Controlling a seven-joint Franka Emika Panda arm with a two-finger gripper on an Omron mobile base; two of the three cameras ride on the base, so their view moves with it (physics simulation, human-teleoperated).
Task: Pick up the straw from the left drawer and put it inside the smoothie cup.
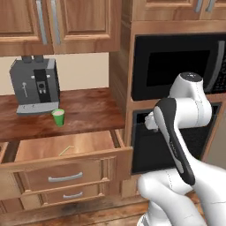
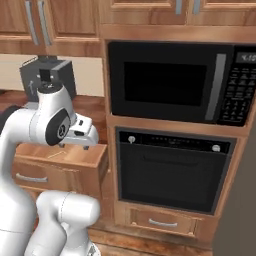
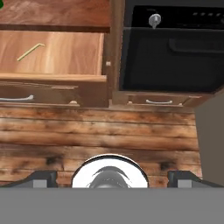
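Two dark fingertips (image 3: 43,178) of the gripper (image 3: 112,179) stand far apart at the near edge of the hand view, spread to full width with nothing between them; below them lies a plank floor (image 3: 100,131) of weathered wood. In the right base view the gripper (image 2: 86,134) hangs off the white arm, in front of the cabinet run and level with the drawer's right end.

Just beyond the floor, the left drawer (image 1: 66,170) is pulled out, its panelled light-wood front carrying a curved silver bar handle (image 1: 65,178). A narrower drawer (image 1: 73,194) with a similar handle sits beneath it. The straw (image 1: 66,151) lies flat on the bare drawer bottom, near the middle, touching neither wall; in the hand view the straw (image 3: 29,51) runs diagonally with its short bent end toward the far right.

Behind the drawer, on the dark wooden counter (image 1: 88,110), the smoothie cup (image 1: 58,117) stands upright, bright green, just beside the near right corner of the grey coffee machine (image 1: 35,86). Cup and straw are well apart, one on the counter, one in the drawer.

To the right of the drawer stands a black oven (image 2: 172,170), with a black microwave (image 2: 175,82) built in above it. Wooden wall cabinets (image 1: 57,22) with silver handles hang above the counter.
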